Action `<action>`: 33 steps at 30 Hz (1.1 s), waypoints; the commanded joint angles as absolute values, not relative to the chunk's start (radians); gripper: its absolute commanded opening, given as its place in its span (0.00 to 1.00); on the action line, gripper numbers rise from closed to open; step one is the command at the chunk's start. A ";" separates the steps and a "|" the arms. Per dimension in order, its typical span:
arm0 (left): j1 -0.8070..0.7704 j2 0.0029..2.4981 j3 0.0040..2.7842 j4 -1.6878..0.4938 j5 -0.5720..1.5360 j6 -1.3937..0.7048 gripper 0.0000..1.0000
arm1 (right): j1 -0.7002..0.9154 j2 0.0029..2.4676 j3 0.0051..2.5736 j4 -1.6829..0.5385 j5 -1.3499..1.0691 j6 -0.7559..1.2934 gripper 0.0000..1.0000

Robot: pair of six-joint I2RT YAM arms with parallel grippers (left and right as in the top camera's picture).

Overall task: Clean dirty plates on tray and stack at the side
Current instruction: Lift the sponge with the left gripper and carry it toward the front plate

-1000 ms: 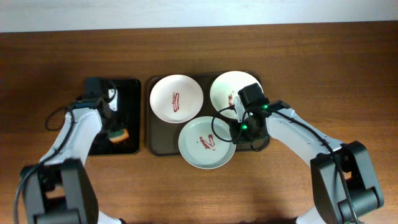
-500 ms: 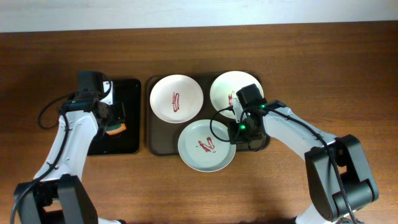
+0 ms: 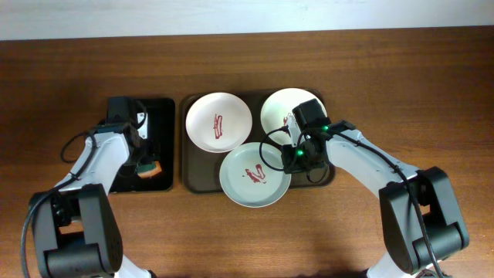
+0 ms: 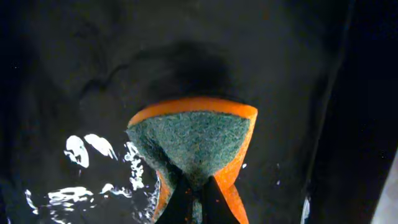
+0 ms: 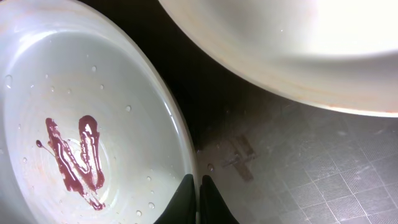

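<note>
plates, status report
Left gripper shut on sponge over black tray. Right gripper shut on smeared front plate's rim. Other plates on brown tray, none stacked. Nothing blocking.

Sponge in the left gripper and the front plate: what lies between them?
In the overhead view, the black tray edge, a narrow strip of bare table, then bare brown tray floor separate the sponge from the front plate.

Plates, white, round: 3. Upper-left plate (image 3: pixel 218 122), upper-right plate (image 3: pixel 278 108), front plate (image 3: pixel 255 174). Red-brown smears clear on 2; third partly covered by arm.
Trays: 2. Brown tray (image 3: pixel 199 171), 1; black tray (image 3: pixel 160 116), 1.
Sponge (image 4: pixel 196 140), orange with green scouring face: 1.
Arms: 2. Left arm (image 3: pixel 100 158), right arm (image 3: pixel 363 158).
Tools: 2. Left tool (image 4: pixel 194 200), right tool (image 5: pixel 194 200).
Counter (image 3: pixel 386 69), wood: 1.
</note>
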State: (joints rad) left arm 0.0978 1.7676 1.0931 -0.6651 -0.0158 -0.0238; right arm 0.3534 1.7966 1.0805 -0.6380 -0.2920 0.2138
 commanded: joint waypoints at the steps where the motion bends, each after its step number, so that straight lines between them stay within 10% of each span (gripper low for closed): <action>1: 0.101 1.707 1.218 -0.716 -0.022 -0.033 0.00 | 0.360 1.805 1.102 -0.630 -0.277 0.219 0.04; 33: 0.100 1.525 1.306 -0.527 0.004 -0.034 0.00 | 0.360 1.805 1.102 -0.620 -0.277 0.219 0.04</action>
State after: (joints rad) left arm 0.0978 1.5482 1.2911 -0.5365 -0.0109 -0.0238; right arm 0.3534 1.7966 1.0809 -0.6254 -0.2893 0.2138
